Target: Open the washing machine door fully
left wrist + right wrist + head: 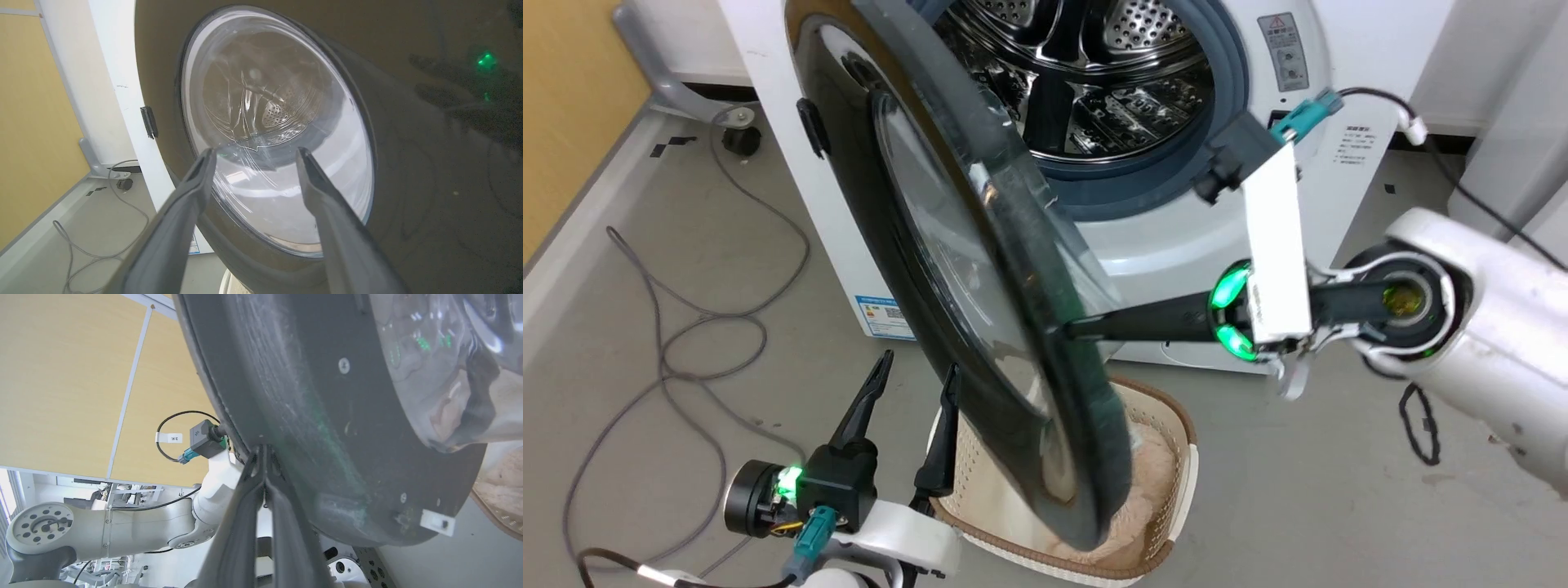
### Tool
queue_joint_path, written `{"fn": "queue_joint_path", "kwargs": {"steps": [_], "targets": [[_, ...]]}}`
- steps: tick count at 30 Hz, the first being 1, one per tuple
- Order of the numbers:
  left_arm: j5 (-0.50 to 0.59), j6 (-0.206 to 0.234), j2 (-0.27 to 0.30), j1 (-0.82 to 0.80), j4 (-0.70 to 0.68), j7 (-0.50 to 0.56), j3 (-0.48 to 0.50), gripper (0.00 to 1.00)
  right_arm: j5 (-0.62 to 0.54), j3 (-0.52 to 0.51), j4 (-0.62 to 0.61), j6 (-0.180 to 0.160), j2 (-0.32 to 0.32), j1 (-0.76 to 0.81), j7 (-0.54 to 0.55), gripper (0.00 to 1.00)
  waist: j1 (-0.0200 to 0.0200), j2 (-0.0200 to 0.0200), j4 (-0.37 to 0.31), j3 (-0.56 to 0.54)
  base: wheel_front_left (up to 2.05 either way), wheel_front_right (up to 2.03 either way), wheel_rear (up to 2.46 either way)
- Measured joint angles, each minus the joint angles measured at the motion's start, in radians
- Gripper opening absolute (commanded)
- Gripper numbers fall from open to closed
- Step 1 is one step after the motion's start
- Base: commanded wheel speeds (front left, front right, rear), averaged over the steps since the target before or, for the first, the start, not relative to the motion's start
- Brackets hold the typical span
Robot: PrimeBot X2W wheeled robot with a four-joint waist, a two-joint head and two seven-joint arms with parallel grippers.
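Your right arm reaches across the front of the washer [1176, 237] with the forearm roughly level. Your right gripper [1076, 330] has its fingers pressed together, and the tips touch the door [931, 245] on its matte inner rim, near the free edge. Nothing is clamped between them. Your left gripper [919, 365] sits low on the door's outer side, fingers apart and pointing up at the glass window. You cannot tell whether they touch it.

The door stands partly open, swung out from the washer's left side, with the steel drum [1094, 73] exposed behind it. Its lower edge hangs over a white basket [1186, 474] that sits on the grey floor [1298, 506] just before the washer. Loose cables [686, 327] trail across the floor toward the left, where a wood-panelled wall [564, 122] runs.
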Motion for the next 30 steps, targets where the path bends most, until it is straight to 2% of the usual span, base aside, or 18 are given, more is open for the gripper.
{"fn": "queue_joint_path", "kwargs": {"steps": [7, 10, 11, 12, 13, 17, 25, 30], "targets": [[-0.001, 0.007, 0.005, 0.009, 0.005, 0.000, 0.000, 1.00, 0.008, 0.025, -0.078, 0.000, -0.002, 0.031, -0.069, 0.00, 0.0000, 0.0000, 0.002, -0.012, 0.00, 0.00, 0.00], [-0.001, 0.009, 0.006, 0.021, 0.013, 0.000, 0.000, 1.00, 0.001, 0.022, -0.084, 0.000, -0.012, 0.066, -0.174, 0.00, 0.0000, 0.0000, -0.003, -0.021, 0.00, 0.00, 0.00], [-0.002, 0.009, 0.006, 0.022, 0.015, 0.000, 0.000, 1.00, -0.006, 0.009, -0.085, 0.000, -0.016, 0.082, -0.226, 0.19, 0.0000, 0.0000, -0.005, -0.024, 0.00, 0.00, 0.00], [-0.002, 0.011, 0.007, 0.023, 0.016, 0.000, 0.001, 1.00, -0.012, -0.009, -0.087, 0.000, -0.019, 0.099, -0.279, 0.71, 0.0000, 0.0000, -0.009, -0.025, 0.00, 0.00, 0.00], [-0.002, 0.016, 0.007, 0.025, 0.016, 0.000, 0.003, 1.00, -0.019, -0.025, -0.091, 0.000, -0.023, 0.118, -0.328, 1.00, 0.0001, 0.0000, -0.014, -0.027, 0.00, 0.00, 0.00], [-0.004, 0.021, 0.008, 0.038, 0.019, 0.000, 0.006, 1.00, -0.042, -0.101, -0.124, 0.000, -0.041, 0.242, -0.514, 1.00, 0.0001, 0.0000, -0.035, -0.037, 0.00, 0.00, 0.00], [-0.020, 0.035, 0.013, 0.067, 0.031, 0.000, 0.025, 1.00, -0.099, -0.208, -0.199, 0.000, -0.088, 0.593, -0.848, 1.00, 0.0001, 0.0000, -0.077, -0.071, 0.00, 0.00, 0.00], [-0.029, 0.045, 0.022, 0.097, 0.035, 0.000, 0.039, 1.00, -0.204, -0.300, -0.142, 0.000, -0.097, 0.761, -0.914, 1.00, 0.0001, 0.0000, -0.105, -0.093, 0.00, 0.00, 0.00]]}}
